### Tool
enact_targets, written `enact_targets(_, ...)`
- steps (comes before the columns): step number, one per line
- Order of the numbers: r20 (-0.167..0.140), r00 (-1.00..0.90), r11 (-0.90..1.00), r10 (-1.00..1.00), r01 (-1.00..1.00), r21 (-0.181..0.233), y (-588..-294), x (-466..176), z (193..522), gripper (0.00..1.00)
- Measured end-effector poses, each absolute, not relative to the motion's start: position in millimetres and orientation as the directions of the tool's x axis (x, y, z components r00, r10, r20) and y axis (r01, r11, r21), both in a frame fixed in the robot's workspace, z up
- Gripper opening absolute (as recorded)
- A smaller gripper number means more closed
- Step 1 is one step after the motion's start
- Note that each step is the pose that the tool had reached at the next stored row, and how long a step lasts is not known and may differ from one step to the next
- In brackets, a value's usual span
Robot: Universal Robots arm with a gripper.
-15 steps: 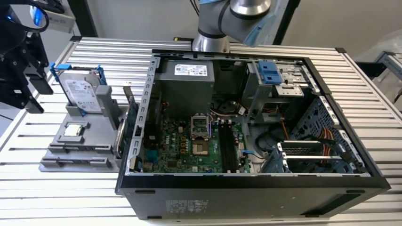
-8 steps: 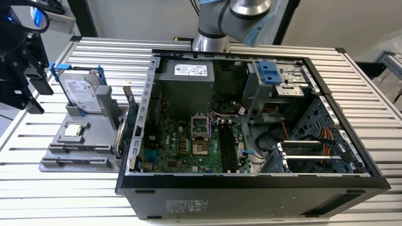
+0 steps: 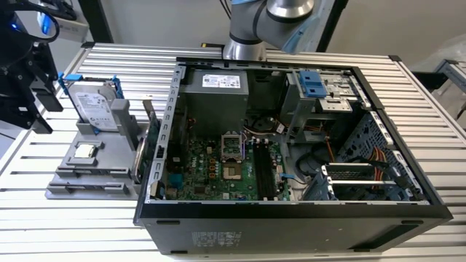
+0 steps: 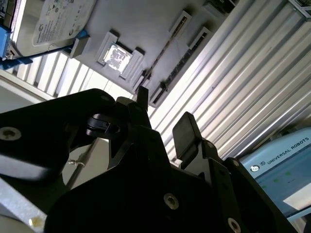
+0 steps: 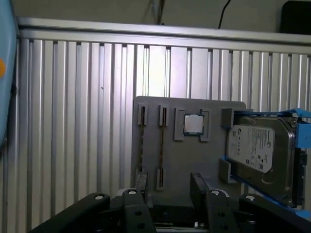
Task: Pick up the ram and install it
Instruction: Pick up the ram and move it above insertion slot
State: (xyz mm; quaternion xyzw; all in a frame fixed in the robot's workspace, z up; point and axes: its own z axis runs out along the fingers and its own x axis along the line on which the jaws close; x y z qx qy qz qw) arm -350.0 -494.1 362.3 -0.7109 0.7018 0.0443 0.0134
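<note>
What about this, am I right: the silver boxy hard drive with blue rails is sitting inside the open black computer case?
Not quite. The silver boxy hard drive with blue rails is not inside the open black computer case. It stands outside it on the grey holder tray, to the exterior view's left of the case. The exterior view shows this.

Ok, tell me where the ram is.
In the first wrist view the ram stands on edge in a slot of the grey tray, next to the processor chip, on the side away from the hard drive.
</note>
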Motion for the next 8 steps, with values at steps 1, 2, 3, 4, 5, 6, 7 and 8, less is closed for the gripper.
enact_targets(1, -0.082, 0.011, -0.015, -0.997, -0.999, 0.043, -494.1, -350.0, 361.3, 1.00)
enact_targets(2, -0.082, 0.011, -0.015, -0.997, -0.999, 0.043, -494.1, -350.0, 360.4, 1.00)
enact_targets(3, -0.082, 0.011, -0.015, -0.997, -0.999, 0.043, -494.1, -350.0, 359.5, 1.00)
enact_targets(4, -0.082, 0.011, -0.015, -0.997, -0.999, 0.043, -494.1, -350.0, 358.7, 1.00)
enact_targets(5, -0.082, 0.011, -0.015, -0.997, -0.999, 0.043, -494.1, -350.0, 358.0, 1.00)
enact_targets(6, -0.082, 0.011, -0.015, -0.997, -0.999, 0.043, -494.1, -350.0, 357.3, 1.00)
enact_targets(7, -0.082, 0.011, -0.015, -0.997, -0.999, 0.043, -494.1, -350.0, 356.7, 1.00)
enact_targets(8, -0.082, 0.011, -0.015, -0.997, -0.999, 0.043, -494.1, -350.0, 356.3, 1.00)
